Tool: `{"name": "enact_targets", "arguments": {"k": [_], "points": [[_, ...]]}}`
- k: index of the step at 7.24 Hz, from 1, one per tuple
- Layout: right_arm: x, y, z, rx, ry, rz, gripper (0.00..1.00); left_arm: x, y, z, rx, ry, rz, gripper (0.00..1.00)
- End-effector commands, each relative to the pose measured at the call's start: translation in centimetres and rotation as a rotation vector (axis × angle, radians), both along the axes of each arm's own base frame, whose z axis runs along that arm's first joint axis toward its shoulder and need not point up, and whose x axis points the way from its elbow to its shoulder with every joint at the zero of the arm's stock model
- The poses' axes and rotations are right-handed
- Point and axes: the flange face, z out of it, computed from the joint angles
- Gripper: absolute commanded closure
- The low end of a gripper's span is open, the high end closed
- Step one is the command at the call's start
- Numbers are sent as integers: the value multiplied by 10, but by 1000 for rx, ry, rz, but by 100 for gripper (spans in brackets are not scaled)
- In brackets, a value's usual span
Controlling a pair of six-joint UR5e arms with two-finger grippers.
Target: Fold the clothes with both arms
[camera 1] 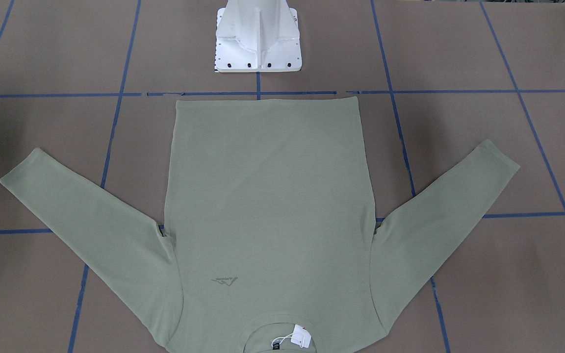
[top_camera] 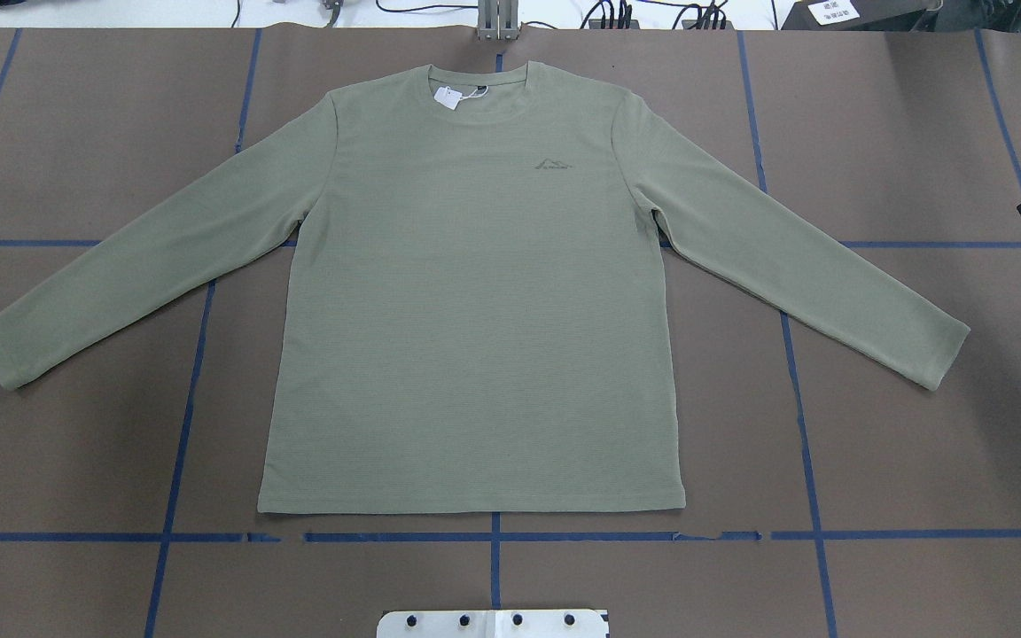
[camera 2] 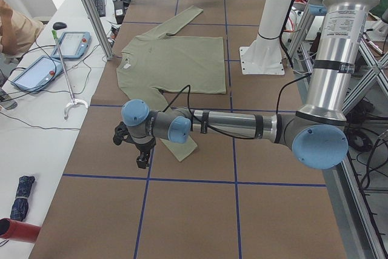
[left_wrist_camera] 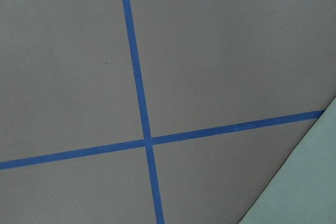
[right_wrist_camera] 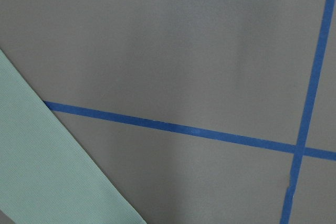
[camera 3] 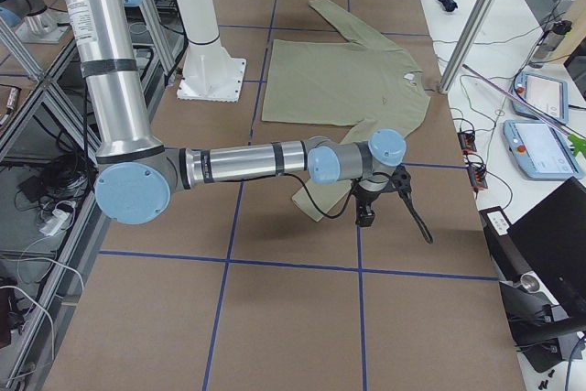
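Near shirt [top_camera: 475, 310], L arm [camera 2: 230, 124], R arm [camera 3: 243, 160] outstretched

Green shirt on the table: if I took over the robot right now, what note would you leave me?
Left pincer: over the table near the left cuff, not holding the shirt; open or shut, cannot tell.
Right pincer: not holding the shirt, near the right cuff; open or shut, cannot tell.
Shirt: flat, front up, sleeves spread, hem toward the robot.
Done: nothing folded.
Left: every fold.
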Motion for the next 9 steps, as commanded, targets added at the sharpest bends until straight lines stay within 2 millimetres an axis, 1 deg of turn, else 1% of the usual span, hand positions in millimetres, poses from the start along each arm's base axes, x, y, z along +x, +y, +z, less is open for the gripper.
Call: {"name": "enact_targets", "arguments": {"k": [1,2,3,4,5,6,7,8,9], "points": [[-39,15,12,-70,-15,91,0,20,-5,-18,65,53,20,0],[-60,24,15,-100,-26,117,0,29,-5,-26,93,76,19,0],[-63,39,23,-105,-49,148,0,31,-5,-30,81,105,7,0],[-61,61,35,-146,-83,227,0,35,-5,-31,77,109,7,0],[-69,78,38,-201,-126,306,1,37,-5,-31,50,139,5,0],[-75,85,53,-232,-141,332,1,39,-3,-30,30,175,14,0],[-84,77,76,-279,-118,338,1,40,-2,-29,31,175,17,0],[-88,75,76,-292,-116,342,4,39,-3,-26,28,171,16,0],[-95,77,75,-324,-118,351,11,39,-3,-27,30,172,16,0]]}}
